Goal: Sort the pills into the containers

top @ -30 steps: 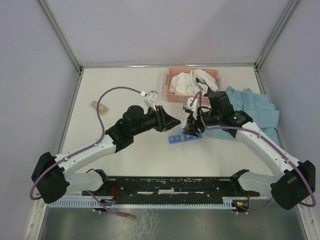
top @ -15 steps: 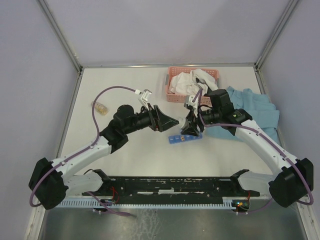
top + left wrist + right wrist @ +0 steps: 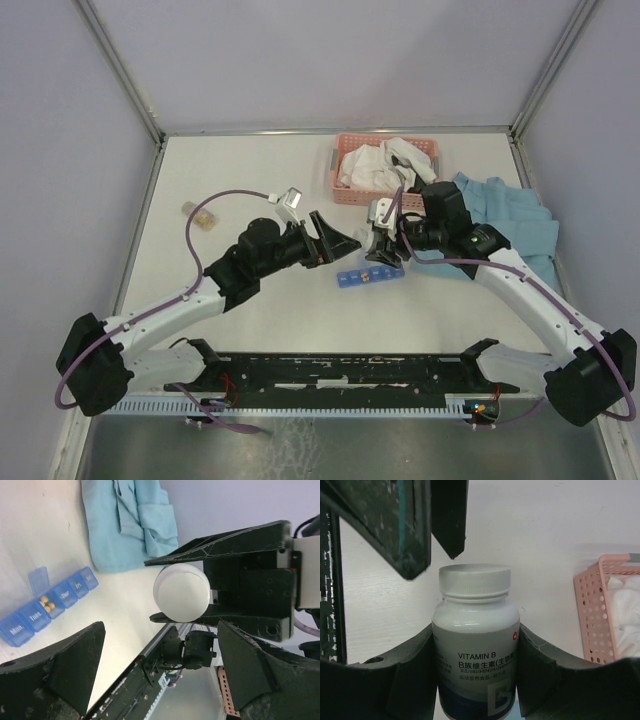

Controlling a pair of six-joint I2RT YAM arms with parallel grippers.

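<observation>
1. On the table (image 3: pixel 250 170), between the two arms and just beside the right gripper (image 3: pixel 383 252), lies the pill box (image 3: pixel 370 276). It is a narrow blue see-through strip of small day compartments. From the left wrist we see one lid flipped up and a few small orange pills (image 3: pixel 46 602) in that open cell.
2. We judge the pill box light and thin-walled, so it would slide easily on the smooth table. Its lids are small hinged flaps, so we would touch it only gently, at an end of the strip or at a lid's edge.
3. We take the pills to be tiny, hard and apt to roll or bounce. They look better poured than pinched.
4. We read the white vitamin bottle (image 3: pixel 475 630) as stiff, smooth-sided plastic and fairly light. The right gripper pinches it around the labelled body, below the cap (image 3: pixel 181 592). That leaves the cap's round rim free as the natural place for a second hold.
5. Our right arm reaches in from its base with the elbow bent. Its wrist is turned so the bottle's cap faces the left arm.
6. Our left arm stretches towards the centre. The left gripper (image 3: pixel 335 240) has its jaws spread wide and holds nothing. It is aimed at the cap and near it, and we see no contact.
</observation>
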